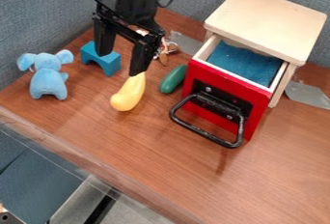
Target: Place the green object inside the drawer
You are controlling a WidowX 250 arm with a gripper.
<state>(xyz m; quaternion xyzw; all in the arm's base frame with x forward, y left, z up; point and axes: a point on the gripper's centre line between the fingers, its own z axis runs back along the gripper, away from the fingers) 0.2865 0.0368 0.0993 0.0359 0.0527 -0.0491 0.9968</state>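
My gripper hangs at the upper left of the camera view, its two fingers spread wide apart with nothing held between them. The green object, rounded and elongated, lies on the table right of the gripper, close beside the drawer's left side. The drawer has a red front with a black handle and is pulled out of a pale wooden cabinet. Blue lining covers its inside.
A yellow object lies just below the gripper's right finger. A blue arch block stands behind the gripper, and a blue plush elephant sits at the left. Grey-blue partitions border the wooden table.
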